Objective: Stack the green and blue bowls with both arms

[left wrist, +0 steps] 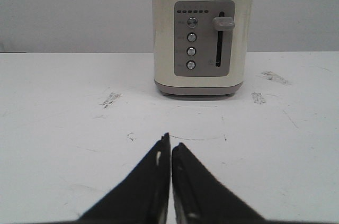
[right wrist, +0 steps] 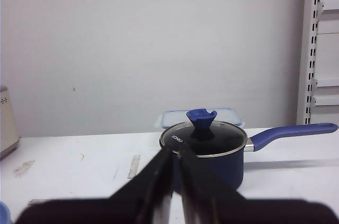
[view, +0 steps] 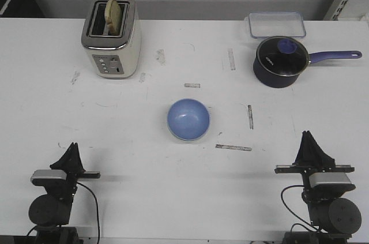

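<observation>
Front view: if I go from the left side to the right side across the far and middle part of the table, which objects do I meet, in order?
Toaster → blue bowl → saucepan with its handle pointing right. The clear container lies behind the saucepan and overlaps it in this order, so I leave it out.

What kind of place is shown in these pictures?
Probably a robot test bench set up as a mock kitchen: a scuffed white table carries a toaster, a lidded saucepan and a blue bowl.
</observation>
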Robot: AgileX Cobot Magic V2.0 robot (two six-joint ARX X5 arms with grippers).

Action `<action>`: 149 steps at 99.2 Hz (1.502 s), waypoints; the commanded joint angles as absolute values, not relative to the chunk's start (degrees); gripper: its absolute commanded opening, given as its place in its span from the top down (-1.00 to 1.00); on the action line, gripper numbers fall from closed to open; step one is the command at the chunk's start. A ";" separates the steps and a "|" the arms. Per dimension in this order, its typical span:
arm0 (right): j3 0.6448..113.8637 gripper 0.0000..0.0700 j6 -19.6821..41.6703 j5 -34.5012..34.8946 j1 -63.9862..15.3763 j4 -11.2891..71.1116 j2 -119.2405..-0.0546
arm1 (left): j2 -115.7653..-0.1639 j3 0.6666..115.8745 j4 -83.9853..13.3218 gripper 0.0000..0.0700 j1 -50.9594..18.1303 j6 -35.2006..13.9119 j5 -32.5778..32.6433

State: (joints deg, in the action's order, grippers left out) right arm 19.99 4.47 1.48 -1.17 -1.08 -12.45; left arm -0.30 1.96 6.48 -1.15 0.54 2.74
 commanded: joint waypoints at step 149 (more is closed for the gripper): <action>7.70 0.97 4.03 3.68 -1.04 -3.90 -8.19 | -0.19 0.71 7.33 1.00 -1.15 0.60 2.83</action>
State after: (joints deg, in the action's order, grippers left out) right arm 8.88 4.45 4.25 -1.08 -2.90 -9.28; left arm -0.30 1.96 6.48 -1.15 0.54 2.74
